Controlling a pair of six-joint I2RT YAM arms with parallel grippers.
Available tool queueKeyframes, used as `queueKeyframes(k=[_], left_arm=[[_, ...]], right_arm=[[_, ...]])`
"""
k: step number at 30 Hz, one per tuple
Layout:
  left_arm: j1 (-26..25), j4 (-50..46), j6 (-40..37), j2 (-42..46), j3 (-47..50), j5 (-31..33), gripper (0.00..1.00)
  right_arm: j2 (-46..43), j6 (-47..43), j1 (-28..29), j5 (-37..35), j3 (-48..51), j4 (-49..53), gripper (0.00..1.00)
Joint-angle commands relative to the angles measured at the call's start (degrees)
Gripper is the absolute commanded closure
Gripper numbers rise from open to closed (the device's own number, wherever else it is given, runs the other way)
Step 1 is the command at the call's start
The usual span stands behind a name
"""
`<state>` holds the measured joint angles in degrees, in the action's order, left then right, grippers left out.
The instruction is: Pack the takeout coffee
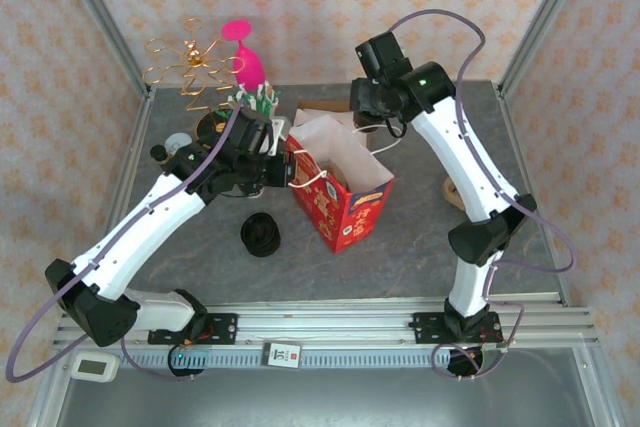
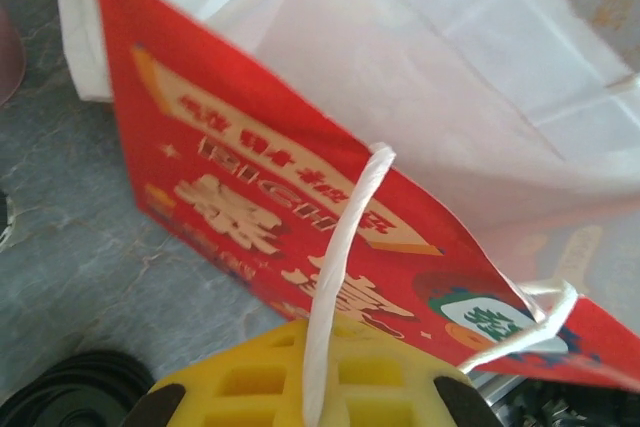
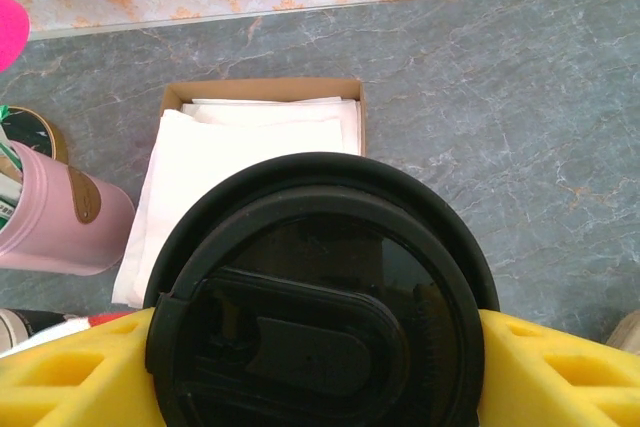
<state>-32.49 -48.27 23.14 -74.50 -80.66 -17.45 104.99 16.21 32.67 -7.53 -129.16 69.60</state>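
Left pincer (image 2: 312, 395): jaws pressed fully together, pinching one white cord handle (image 2: 340, 267) of the single red paper bag (image 2: 250, 197), with the cord running up over a yellow finger pad (image 2: 260, 387). Facing the bag's printed red side straight ahead, and looking past it into the open top and white lining. Leaving the second handle (image 2: 530, 319) of the two hanging loose to this pincer's right. Sharing the grey table (image 2: 70, 247) with one black round piece (image 2: 70, 392), lying low to this pincer's left.

Right pincer (image 3: 320, 377): jaws standing wide, gripping one coffee cup (image 3: 320, 277) between two yellow fingers (image 3: 60, 377), with the cup's one black lid facing the wrist camera. Holding the cup up off the table, beyond the bag's far side from the left pincer and well apart from it, not yet inside the bag. Hanging over one brown box (image 3: 262, 84) with a stack of white napkins (image 3: 250, 147) in it, below and ahead of this pincer. Passing one pink tumbler (image 3: 55, 217), standing to this pincer's left, just beside the napkins.
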Motion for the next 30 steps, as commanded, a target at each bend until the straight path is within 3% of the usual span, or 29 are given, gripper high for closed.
queueKeyframes(k=[1, 2, 5, 10, 15, 21, 30], left_arm=[[1.9, -3.8, -3.2, 0.7, -2.3, 2.1, 0.82], [2.0, -3.6, -2.7, 0.9, -2.6, 1.6, 0.69], [2.0, -3.1, -0.3, 2.5, -3.6, 0.4, 0.53], [2.0, -5.6, 6.8, 6.2, -5.4, 9.0, 0.36], [1.1, -6.9, 14.0, 6.5, -9.0, 13.0, 0.37], [-8.8, 2.9, 22.2, 5.0, -5.2, 11.5, 0.39], [-9.6, 9.4, 25.5, 0.2, 2.7, 12.0, 0.45]], right_arm=[[-4.2, 0.0, -0.3, -1.6, 1.4, 2.2, 0.29], [-4.8, 0.1, -0.3, -1.6, 1.9, 2.3, 0.29], [-6.4, 0.5, -0.3, -2.7, 3.2, 2.7, 0.29], [-8.9, 0.8, -0.3, -3.9, 5.4, 2.8, 0.29], [-10.0, 1.0, -0.3, -4.4, 5.7, 3.6, 0.29], [-11.6, 1.3, -0.3, -3.7, 5.3, 4.5, 0.30], [-13.8, 1.0, -0.3, -0.5, 5.7, 5.0, 0.31]])
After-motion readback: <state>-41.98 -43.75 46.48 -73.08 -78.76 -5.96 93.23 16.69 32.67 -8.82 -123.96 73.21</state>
